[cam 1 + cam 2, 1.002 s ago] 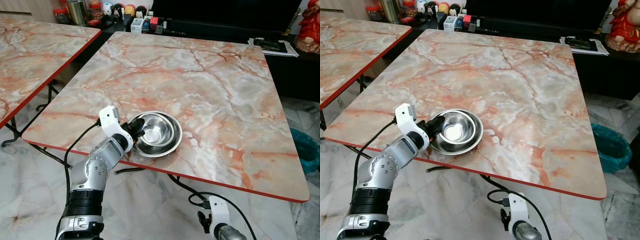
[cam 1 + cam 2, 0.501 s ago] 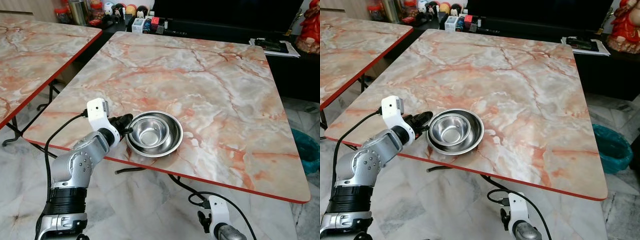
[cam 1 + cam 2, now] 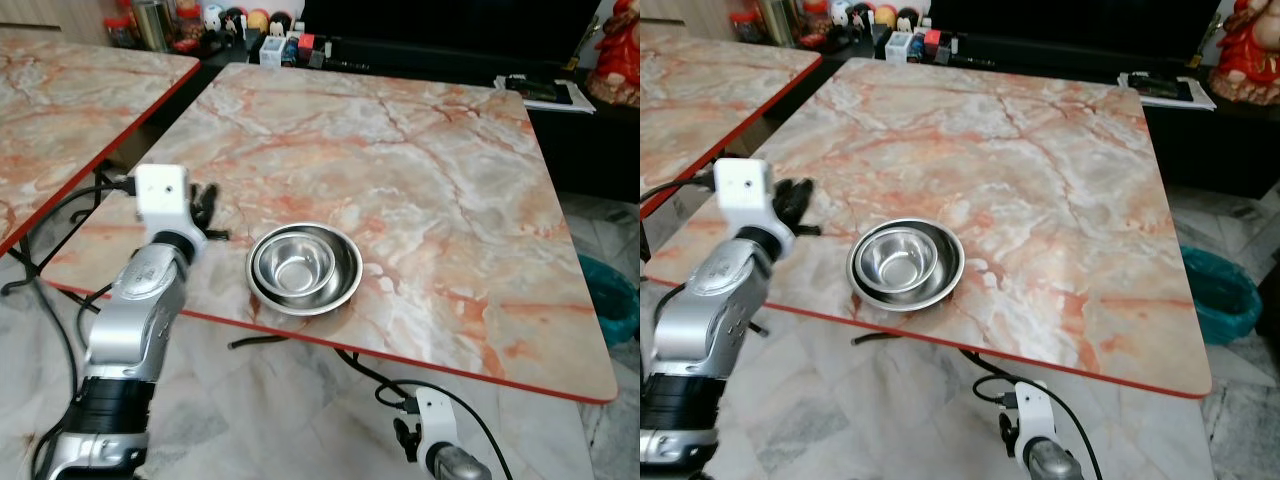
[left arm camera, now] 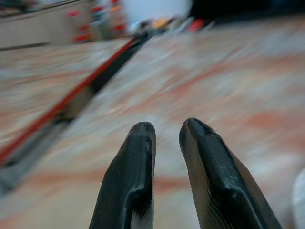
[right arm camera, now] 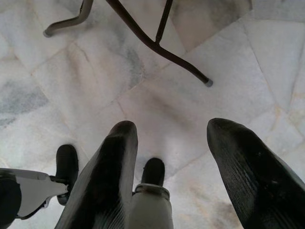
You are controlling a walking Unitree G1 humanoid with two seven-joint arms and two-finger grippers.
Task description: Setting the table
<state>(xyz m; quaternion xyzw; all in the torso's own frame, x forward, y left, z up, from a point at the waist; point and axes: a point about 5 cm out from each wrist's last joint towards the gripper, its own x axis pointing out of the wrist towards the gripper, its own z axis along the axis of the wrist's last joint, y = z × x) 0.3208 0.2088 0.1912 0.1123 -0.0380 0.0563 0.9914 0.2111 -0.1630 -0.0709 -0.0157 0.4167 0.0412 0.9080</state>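
The left arm has pulled back and swung out to the left since a second ago, off the bowls' rim, and the bowls [image 3: 304,269] stay put on the table [image 3: 420,170], near its front edge, one nested inside the other. So the placing step looks done, and this is the retreat. Judging by the task, the next move calls for drawing the left arm back off the table to rest, leaving the bowls nested. Now the pose: the left arm is bent up at the table's front left corner, forearm raised, with the left gripper [image 3: 204,207] over the tabletop well apart from the bowls, its two fingers [image 4: 131,186] close together with a slim gap, holding nothing. Down below the table edge the right gripper [image 5: 171,167] hangs idle over the tiled floor [image 5: 238,57], fingers spread, empty.
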